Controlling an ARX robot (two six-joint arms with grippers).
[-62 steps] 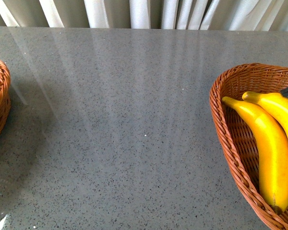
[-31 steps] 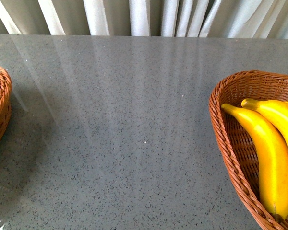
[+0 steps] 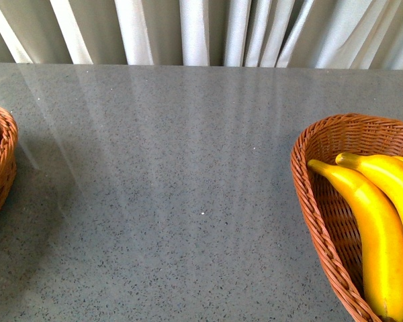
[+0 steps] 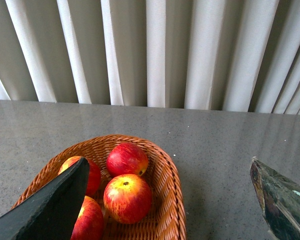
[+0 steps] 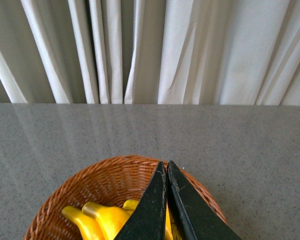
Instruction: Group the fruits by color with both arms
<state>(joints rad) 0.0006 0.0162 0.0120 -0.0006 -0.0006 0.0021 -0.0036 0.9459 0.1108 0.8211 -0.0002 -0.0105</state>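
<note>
Below both end effectors, fruit sorted in baskets
We see the open left end effector [image 4: 167,200] over four apples [image 4: 127,197]; the closed, empty right end effector [image 5: 167,200] over the bananas [image 3: 373,228], their long axis running toward us; counter [image 3: 188,188] bare between

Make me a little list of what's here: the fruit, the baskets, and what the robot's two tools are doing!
apples: four, in the left basket
bananas: at least two, in the right basket
table: grey, no loose fruit seen
left tool: open, over the apple basket, holding nothing
right tool: shut, over the banana basket, holding nothing
backdrop: pale curtain
</note>
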